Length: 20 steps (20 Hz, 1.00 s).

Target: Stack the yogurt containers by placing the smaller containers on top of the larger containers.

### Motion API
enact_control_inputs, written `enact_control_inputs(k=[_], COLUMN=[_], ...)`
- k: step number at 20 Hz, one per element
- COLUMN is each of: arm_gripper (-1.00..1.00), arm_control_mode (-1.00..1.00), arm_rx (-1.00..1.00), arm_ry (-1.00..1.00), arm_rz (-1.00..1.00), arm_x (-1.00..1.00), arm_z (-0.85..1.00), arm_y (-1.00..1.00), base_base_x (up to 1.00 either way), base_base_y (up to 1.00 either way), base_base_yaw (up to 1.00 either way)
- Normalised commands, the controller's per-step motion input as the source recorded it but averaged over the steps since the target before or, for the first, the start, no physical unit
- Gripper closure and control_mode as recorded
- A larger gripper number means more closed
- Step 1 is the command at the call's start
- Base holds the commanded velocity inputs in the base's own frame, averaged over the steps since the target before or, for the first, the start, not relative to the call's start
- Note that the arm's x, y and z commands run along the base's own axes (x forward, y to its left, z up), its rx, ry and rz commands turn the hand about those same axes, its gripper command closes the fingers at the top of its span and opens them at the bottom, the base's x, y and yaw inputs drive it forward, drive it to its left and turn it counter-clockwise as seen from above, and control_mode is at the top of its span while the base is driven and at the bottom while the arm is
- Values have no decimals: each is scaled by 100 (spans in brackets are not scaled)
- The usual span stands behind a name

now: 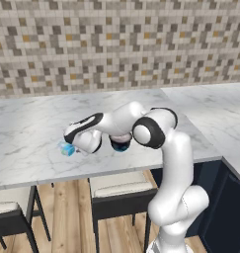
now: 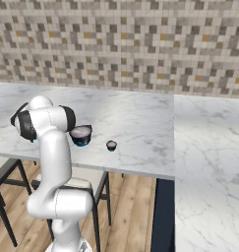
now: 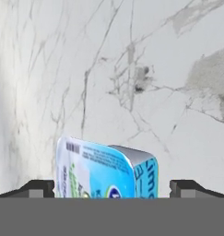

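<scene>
Gripper (image 3: pixel 111 186) with fingers spread wide hovers low over the marble counter (image 1: pixel 32 133), its two dark tips on either side of the light-blue box (image 3: pixel 109 170), which lies between them without clearly being touched. From the left base camera the box (image 1: pixel 67 148) peeks out just left of the hand, near the counter's front edge. Dark tub (image 2: pixel 81 135) stands on the counter beside the arm, with the tiny cup (image 2: pixel 111 145) near it on its right
</scene>
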Motion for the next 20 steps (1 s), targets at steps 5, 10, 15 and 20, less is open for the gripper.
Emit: enact_control_inputs(k=[5, 10, 15, 20], arm_gripper=[-100, -100, -100, 100], arm_control_mode=[-100, -100, -100, -100], arm_rx=[0, 0, 1, 0], arm_ry=[0, 0, 2, 7], arm_rz=[0, 0, 2, 0], arm_x=[8, 9, 12, 4], arm_z=[0, 0, 0, -2], arm_y=[12, 6, 1, 8], base_base_x=[0, 0, 0, 0], base_base_y=[0, 0, 0, 0], base_base_yaw=[0, 0, 0, 0])
